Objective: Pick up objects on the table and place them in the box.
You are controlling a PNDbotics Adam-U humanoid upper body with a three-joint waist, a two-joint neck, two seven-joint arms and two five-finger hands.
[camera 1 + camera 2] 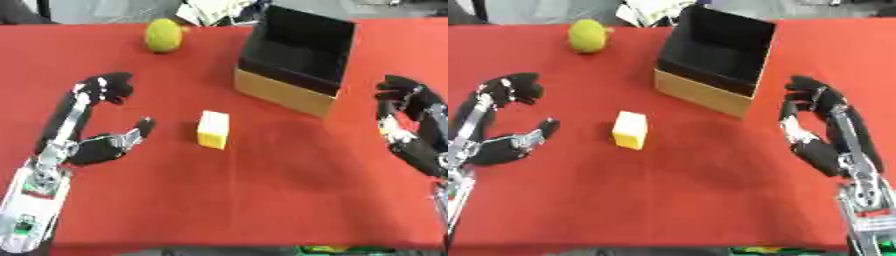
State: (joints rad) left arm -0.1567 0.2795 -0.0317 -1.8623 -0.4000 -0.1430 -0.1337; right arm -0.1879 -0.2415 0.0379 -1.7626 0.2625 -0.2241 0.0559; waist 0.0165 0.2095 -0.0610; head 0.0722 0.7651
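Note:
A small yellow block [213, 129] lies on the red table [262, 200] near the middle. Far back on the left sits a yellow-green round fruit [164, 35]. The box [297, 57], black inside with tan cardboard sides, stands at the back right of centre, its opening facing up and nothing visible in it. My left hand [87, 135] is left of the block, open, thumb pointing toward it, a gap between them. My right hand [824, 130] hovers open to the right of the box, holding nothing.
Papers and clutter [214, 11] lie beyond the table's far edge behind the box. A green and yellow thing [328, 249] shows at the bottom edge.

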